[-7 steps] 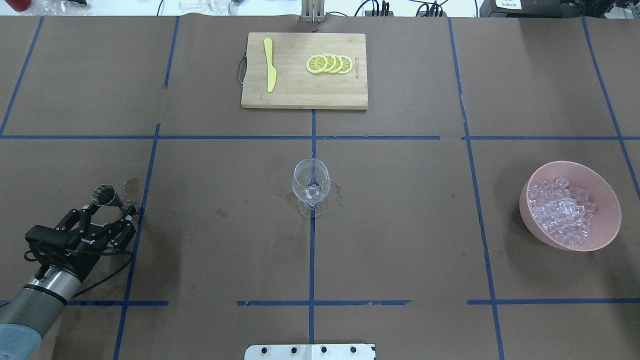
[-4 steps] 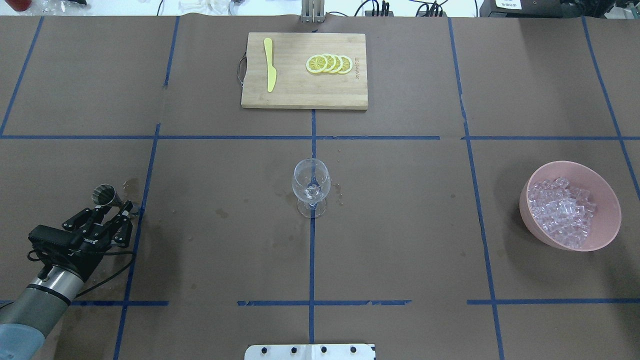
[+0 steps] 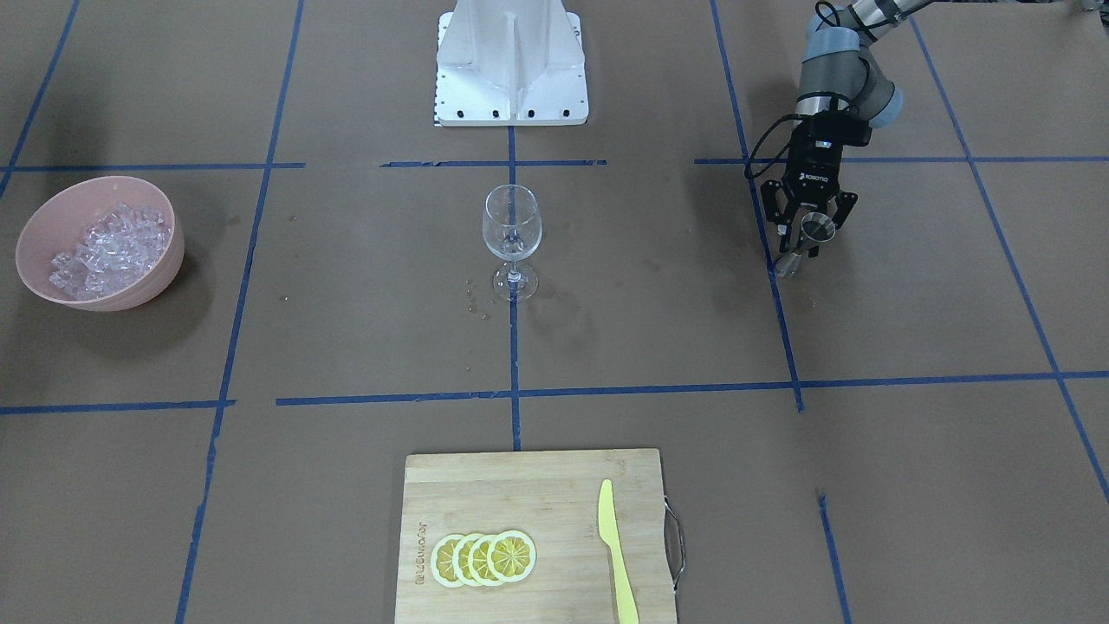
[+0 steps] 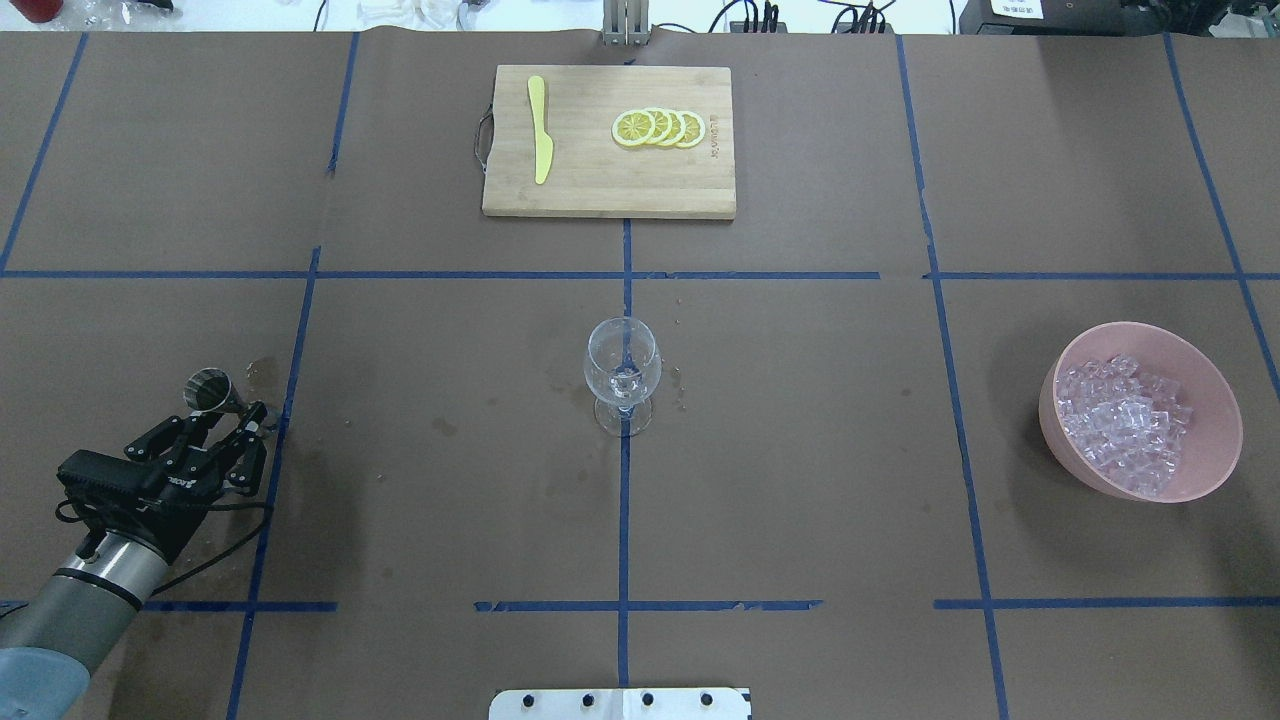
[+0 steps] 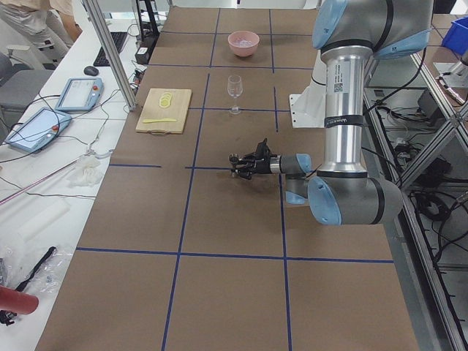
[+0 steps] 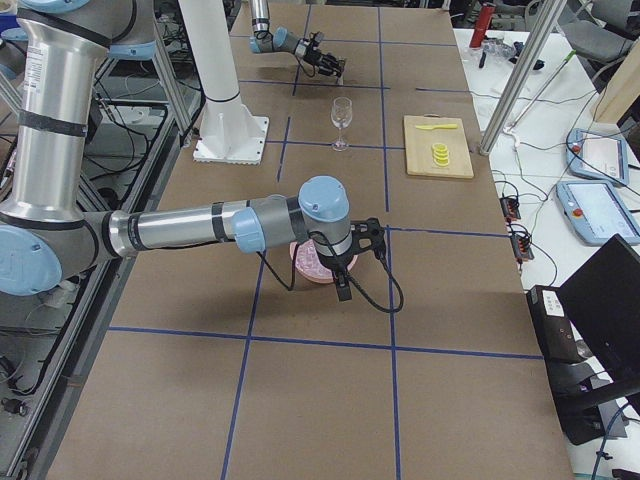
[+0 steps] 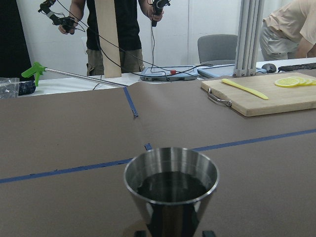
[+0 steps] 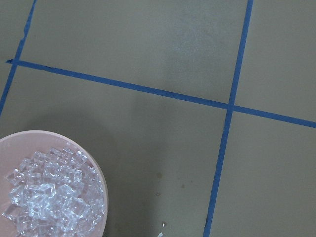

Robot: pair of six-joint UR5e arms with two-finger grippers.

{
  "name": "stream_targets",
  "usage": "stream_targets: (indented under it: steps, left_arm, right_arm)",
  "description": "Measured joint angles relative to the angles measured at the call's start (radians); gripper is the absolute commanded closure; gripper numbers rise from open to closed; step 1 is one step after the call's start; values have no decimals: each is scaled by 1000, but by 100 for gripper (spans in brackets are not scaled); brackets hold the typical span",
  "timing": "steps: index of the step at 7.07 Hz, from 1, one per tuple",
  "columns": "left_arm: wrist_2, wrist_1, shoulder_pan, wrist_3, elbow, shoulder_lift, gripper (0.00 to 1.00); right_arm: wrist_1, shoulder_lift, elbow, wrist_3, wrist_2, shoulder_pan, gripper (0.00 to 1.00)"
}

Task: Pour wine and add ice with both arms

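Note:
A clear wine glass [image 4: 622,360] stands upright at the table's middle, and it also shows in the front-facing view [image 3: 511,225]. Its bowl looks empty. My left gripper [image 4: 238,415] is at the near left, part shut around the waist of a steel jigger [image 4: 207,390] standing upright on the table. The jigger shows in the left wrist view [image 7: 171,182]. The ice [image 4: 1125,425] is heaped in a pink bowl [image 4: 1215,470] at the right. My right gripper [image 6: 345,285] hovers to the right of that bowl. It is open.
A wooden cutting board [image 4: 610,185] with lemon slices [image 4: 658,128] and a yellow knife [image 4: 540,130] lies at the far middle. A wet stain [image 4: 262,372] marks the paper beside the jigger. The white base [image 3: 511,69] stands at the near edge.
My left gripper closed partway around the jigger, then stayed still. Glass and bowl have not moved.

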Motion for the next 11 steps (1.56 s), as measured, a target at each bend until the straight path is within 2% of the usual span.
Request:
stream_targets:
  steps: [5,8,9,11]
  left_arm:
    - [-1,-44,-3,29,-23,8,100]
    - [-9,-179,-7,286,-73,6,100]
    - [-27,-196,-18,378,-99,-4,100]
    - [-145,-163,-88,443,-120,-61,100]
  right_arm:
    - [0,3,-1,0,0,0,0]
    - [0,3,-4,1,0,0,0]
    - [0,3,-5,1,-1,0,0]
    - [0,1,-7,2,-1,0,0]
